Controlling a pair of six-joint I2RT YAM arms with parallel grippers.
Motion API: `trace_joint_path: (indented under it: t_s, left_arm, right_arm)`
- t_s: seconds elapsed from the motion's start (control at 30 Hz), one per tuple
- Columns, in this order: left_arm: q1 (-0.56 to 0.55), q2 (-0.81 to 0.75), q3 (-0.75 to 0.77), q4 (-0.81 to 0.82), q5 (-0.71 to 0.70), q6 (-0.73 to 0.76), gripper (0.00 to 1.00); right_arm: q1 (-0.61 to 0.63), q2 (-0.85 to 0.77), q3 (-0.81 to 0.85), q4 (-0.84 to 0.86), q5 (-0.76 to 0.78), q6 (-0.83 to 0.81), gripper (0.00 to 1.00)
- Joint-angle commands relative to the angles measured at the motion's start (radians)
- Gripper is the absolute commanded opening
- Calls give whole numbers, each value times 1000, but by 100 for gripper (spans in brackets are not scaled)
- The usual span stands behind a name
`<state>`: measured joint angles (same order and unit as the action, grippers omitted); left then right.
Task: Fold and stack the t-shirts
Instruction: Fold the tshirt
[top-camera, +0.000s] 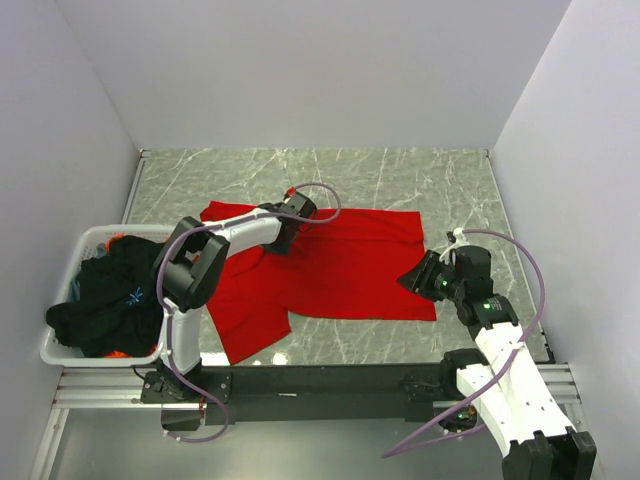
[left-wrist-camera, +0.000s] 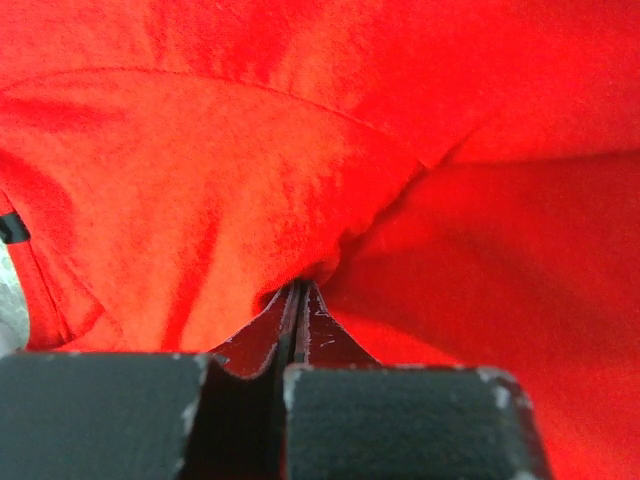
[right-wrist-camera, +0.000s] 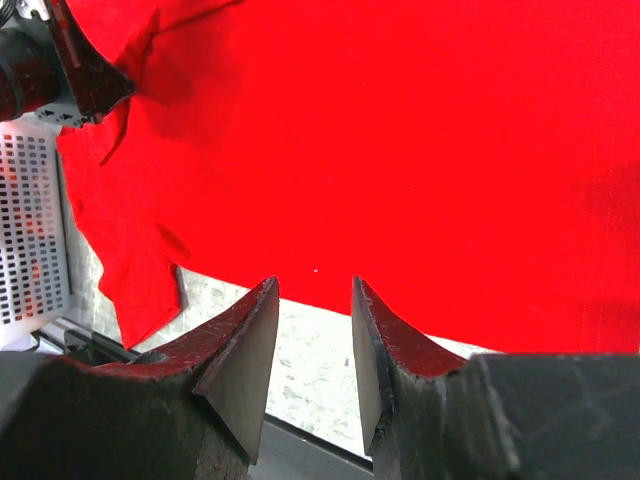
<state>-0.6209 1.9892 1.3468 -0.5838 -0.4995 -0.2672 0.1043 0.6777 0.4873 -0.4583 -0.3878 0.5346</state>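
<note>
On the marble table the red t-shirt lies spread. The black t-shirts sit piled in the white basket (at the left edge). The left gripper is closed, pinching the red cloth near its far edge. The right gripper, fingers apart, hovers at its right edge.

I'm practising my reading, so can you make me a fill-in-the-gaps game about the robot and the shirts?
1. The t-shirt spread on the table is coloured ____.
2. The black shirts are piled in a white ____.
3. The left gripper is ____ on the spread t-shirt.
4. The right gripper holds nothing, and its fingers are ____.

Missing words: red, basket, shut, open.
</note>
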Motion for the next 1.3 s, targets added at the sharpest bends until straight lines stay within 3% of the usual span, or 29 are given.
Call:
trace_joint_path:
  t_s: [0.0,0.57,0.87,1.07,1.27]
  left_arm:
    - [1,-75,58,-66,84,-7,1]
    - [1,-84,94,-171,291,-41,5]
    - [3,-44,189,-215,273,-44,10]
    - [4,-61,148,-229,294,-56,23]
    - [15,-159,54,-235,294,-124,56]
  right_arm:
    - [3,-6,8,27,-5,5,42]
    - [2,0,30,12,4,-13,42]
    - [1,6,34,7,15,-25,42]
    - [3,10,33,3,20,-36,42]
    - [2,32,42,16,30,-45,43]
